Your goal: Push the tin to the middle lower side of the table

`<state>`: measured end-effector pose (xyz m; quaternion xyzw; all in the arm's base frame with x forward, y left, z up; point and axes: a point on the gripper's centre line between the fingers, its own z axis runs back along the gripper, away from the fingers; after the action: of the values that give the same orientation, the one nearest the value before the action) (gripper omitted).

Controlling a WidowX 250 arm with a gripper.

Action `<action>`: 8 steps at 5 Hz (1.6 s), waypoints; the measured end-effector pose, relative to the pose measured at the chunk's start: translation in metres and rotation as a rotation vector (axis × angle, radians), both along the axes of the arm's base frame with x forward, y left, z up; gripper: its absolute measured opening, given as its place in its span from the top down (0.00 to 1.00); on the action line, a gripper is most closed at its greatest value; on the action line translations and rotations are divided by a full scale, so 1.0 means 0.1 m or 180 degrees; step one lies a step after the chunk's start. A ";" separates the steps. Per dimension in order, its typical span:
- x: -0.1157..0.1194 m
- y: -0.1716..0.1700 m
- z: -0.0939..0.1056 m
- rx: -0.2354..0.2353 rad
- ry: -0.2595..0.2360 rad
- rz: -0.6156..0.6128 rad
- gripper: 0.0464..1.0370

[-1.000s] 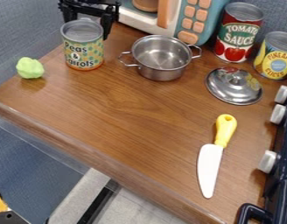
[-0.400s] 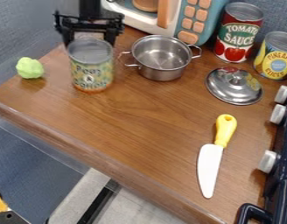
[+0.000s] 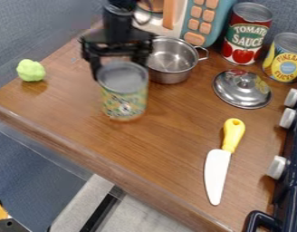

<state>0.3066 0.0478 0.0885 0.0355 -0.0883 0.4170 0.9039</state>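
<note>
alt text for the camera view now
A black gripper stands right behind a peas-and-carrots tin on a wooden table, left of a steel pot; a lid and yellow-handled toy knife lie to the right.

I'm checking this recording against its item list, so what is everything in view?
Green-and-yellow tin: one, mid-left of table
Table: one, brown, centre
Pot: one, silver, behind tin, to its right
Lid: one, silver, right
Red tin: one, back right
Yellow tin: one, right edge
Knife: one, white blade, yellow handle, front right
Lump: one, light green, left
Toy oven: one, teal and white, back
Stove: one, dark blue, right edge
Stove knobs: three, white
Gripper: one, black, behind green-and-yellow tin
</note>
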 end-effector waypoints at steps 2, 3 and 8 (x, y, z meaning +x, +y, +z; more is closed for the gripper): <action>-0.13 -0.64 -0.10 -0.0151 0.0043 -0.0003 0.04; -0.15 -0.80 -0.10 -0.0177 0.0069 -0.0209 0.04; 0.02 -0.55 0.64 0.0087 -0.0234 -0.0437 0.04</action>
<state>0.3086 -0.0073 0.1523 0.0263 -0.1293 0.3538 0.9260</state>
